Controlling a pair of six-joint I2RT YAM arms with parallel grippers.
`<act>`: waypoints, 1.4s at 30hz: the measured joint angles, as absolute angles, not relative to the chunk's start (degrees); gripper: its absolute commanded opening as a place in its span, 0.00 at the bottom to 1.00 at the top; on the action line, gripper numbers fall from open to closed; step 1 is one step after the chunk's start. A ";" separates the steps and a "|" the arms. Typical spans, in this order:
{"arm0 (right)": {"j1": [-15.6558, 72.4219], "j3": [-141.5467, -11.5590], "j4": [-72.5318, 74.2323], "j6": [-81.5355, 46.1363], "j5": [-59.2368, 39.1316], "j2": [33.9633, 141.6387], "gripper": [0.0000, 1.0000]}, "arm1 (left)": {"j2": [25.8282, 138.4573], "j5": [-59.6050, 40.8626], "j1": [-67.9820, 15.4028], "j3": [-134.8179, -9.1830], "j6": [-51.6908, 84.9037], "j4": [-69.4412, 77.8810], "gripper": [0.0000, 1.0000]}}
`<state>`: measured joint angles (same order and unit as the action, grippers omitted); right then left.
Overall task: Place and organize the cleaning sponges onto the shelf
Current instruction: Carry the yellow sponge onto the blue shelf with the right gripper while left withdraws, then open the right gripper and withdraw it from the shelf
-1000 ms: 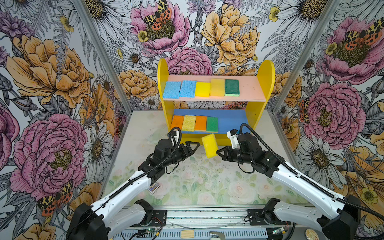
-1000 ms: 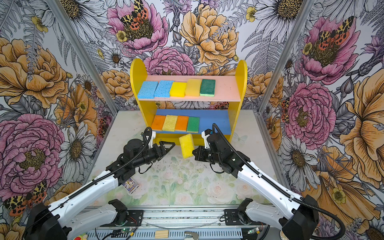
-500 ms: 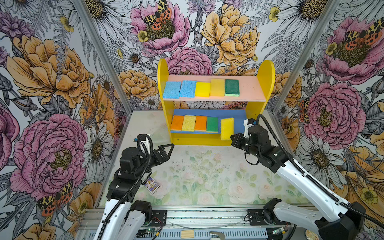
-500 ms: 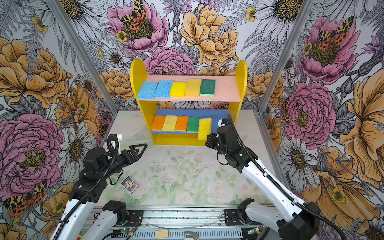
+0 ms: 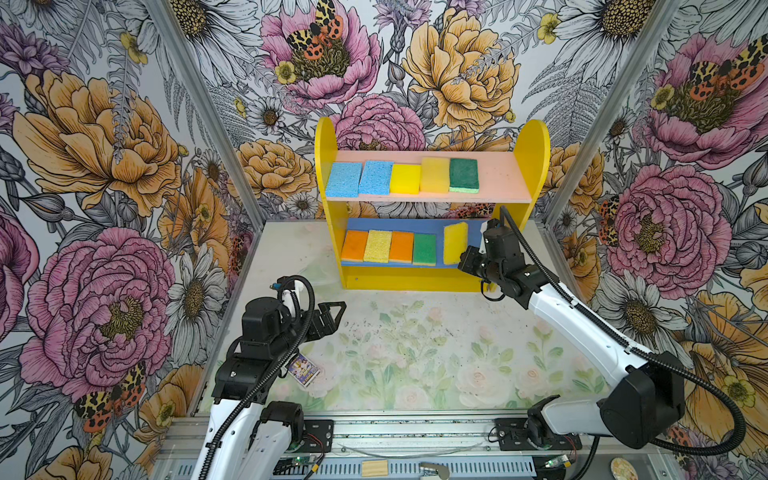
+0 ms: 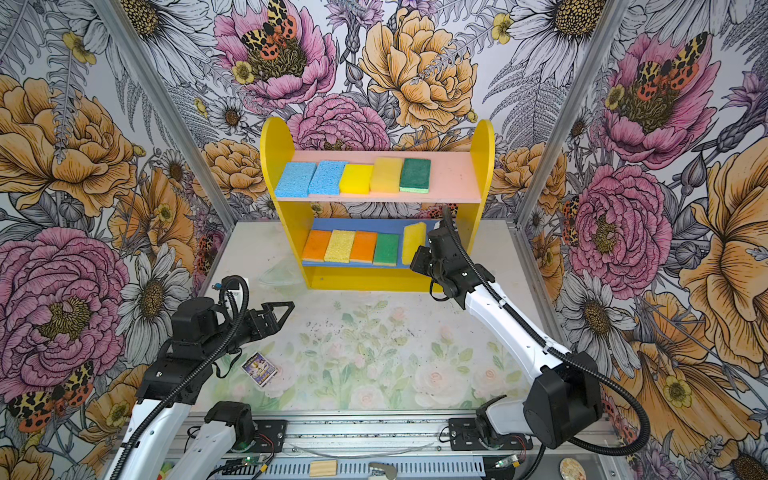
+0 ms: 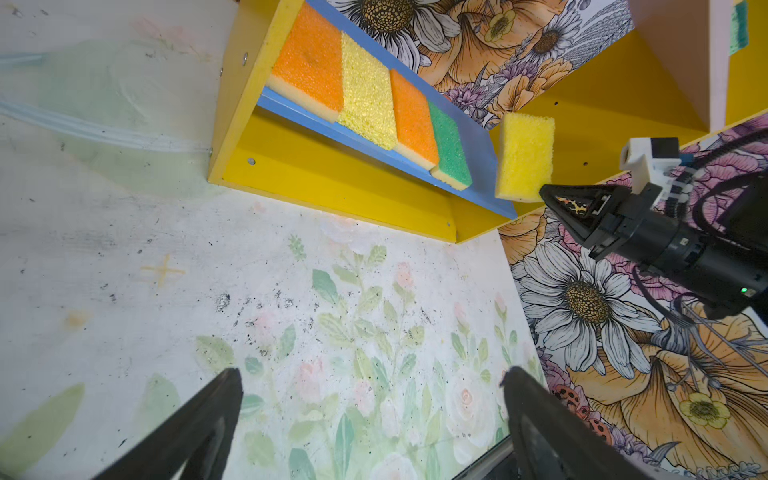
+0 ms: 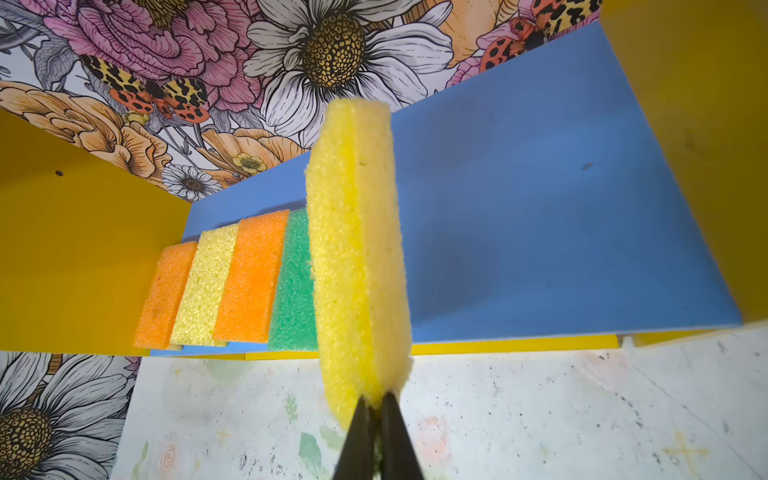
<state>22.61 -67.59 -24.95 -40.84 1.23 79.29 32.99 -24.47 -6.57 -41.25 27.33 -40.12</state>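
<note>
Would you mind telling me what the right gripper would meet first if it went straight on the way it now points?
Probably the blue board of the shelf, near its front edge beside the green sponge. The right gripper, shut on the yellow sponge, points there, though depth is unclear.

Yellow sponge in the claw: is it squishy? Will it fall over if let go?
Probably squishy: the yellow sponge looks pinched thin where the right claw grips its end. Likely light: it sticks out straight from that one pinch. On edge over the blue board, it would probably tip flat.
</note>
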 measured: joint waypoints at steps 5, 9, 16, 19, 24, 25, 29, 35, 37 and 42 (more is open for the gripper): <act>20.69 -67.70 -23.16 -41.01 -1.83 83.46 0.07 | 33.26 -23.59 -6.39 -41.25 26.13 -40.91 0.99; 19.92 -67.72 -21.47 -41.36 -3.75 86.11 0.08 | 33.76 -23.46 -6.09 -41.25 25.65 -41.10 0.99; 19.49 -67.72 -19.11 -42.92 -6.35 88.53 0.13 | 33.85 -23.42 -6.09 -41.25 25.28 -41.34 0.99; 19.38 -67.75 -18.28 -43.35 -6.83 89.12 0.19 | 33.85 -23.42 -6.09 -41.25 25.26 -41.39 0.99; 18.96 -67.77 -17.45 -43.90 -7.35 89.86 0.25 | 33.85 -23.42 -6.09 -41.25 25.21 -41.36 0.99; 18.76 -67.77 -17.43 -43.88 -7.42 90.00 0.29 | 33.85 -23.42 -6.09 -41.25 25.10 -41.36 0.99; 18.46 -67.77 -17.26 -44.27 -7.64 90.15 0.43 | 33.85 -23.42 -6.09 -41.25 25.06 -41.36 0.99; 18.28 -67.77 -17.19 -44.40 -7.81 90.15 0.56 | 33.91 -23.42 -6.09 -41.25 25.06 -41.36 0.99; 18.22 -67.77 -17.19 -44.45 -7.81 90.13 0.59 | 34.00 -23.42 -6.09 -41.25 25.06 -41.39 0.99; 17.91 -67.68 -17.19 -44.49 -7.81 89.91 0.62 | 34.24 -23.42 -6.09 -41.25 25.06 -41.39 0.99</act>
<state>17.91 -67.68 -17.19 -44.49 -7.81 89.91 34.24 -23.42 -6.09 -41.25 25.06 -41.39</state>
